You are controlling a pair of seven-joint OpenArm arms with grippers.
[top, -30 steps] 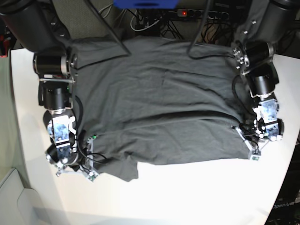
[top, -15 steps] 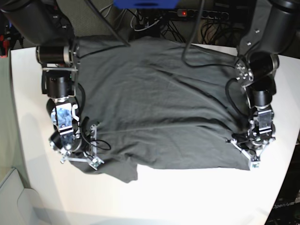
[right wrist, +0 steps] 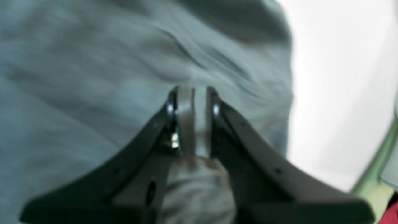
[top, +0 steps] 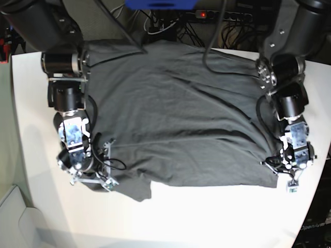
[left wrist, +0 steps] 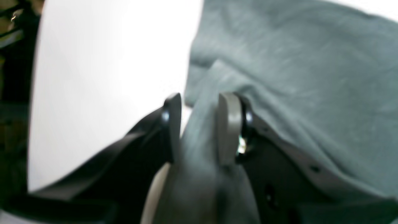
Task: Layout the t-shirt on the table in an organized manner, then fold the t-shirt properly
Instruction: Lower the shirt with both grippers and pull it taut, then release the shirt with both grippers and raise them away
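Observation:
The dark grey t-shirt (top: 176, 113) lies spread flat over the white table (top: 217, 217), its near hem facing the front edge. My right gripper (top: 106, 178) sits at the hem's corner on the base view's left. In the right wrist view that gripper (right wrist: 193, 118) is shut, with a thin fold of the t-shirt (right wrist: 77, 77) pinched between its pads. My left gripper (top: 290, 182) is at the opposite hem corner. The left wrist view shows the left gripper (left wrist: 199, 127) with jaws parted and a loose ridge of the t-shirt (left wrist: 295, 77) lying between them.
Black cables and a power strip (top: 207, 15) run behind the table's far edge. A pale bin-like thing (top: 13, 217) stands off the near left corner. Bare tabletop (left wrist: 108, 77) lies beside the left gripper, close to the table's edge.
The cross-wise fold in the shirt is still there, much as before. Both grippers have shifted slightly toward the front edge. The left jaws have parted.

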